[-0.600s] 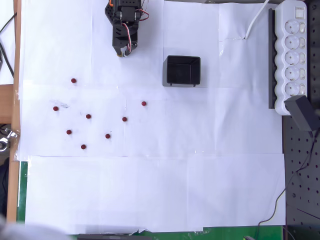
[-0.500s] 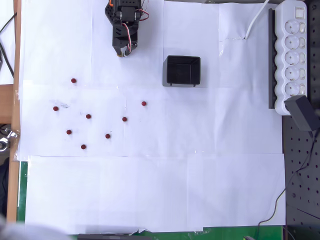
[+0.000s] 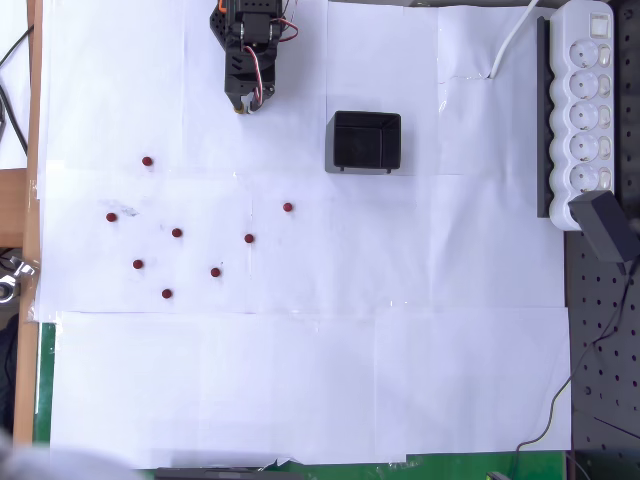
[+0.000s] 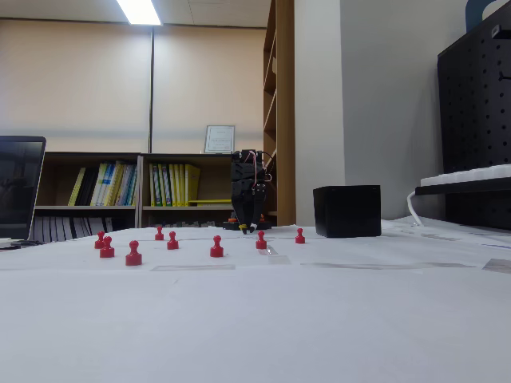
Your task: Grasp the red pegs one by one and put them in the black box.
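Seen from above, a desk covered in white paper sheets carries eight small red pegs scattered across its left half, none touching another. One peg lies apart toward the top left; another sits farthest right, nearest the black box. The box is an open-topped square tray resting on the paper right of centre near the top edge, well apart from all the pegs, and it looks empty inside. The black arm sits folded at the top of the overhead view, left of the box, with its tool pointing down toward the paper, away from the pegs and holding nothing; whether its fingers are apart or together cannot be told at this size. At the right edge a white power strip lies along a dark board. In the low fixed view from the desk's surface, the pegs stand upright in a loose row, the arm's tool hangs behind them close to the paper, and the box stands to its right. Bookshelves line the far wall.
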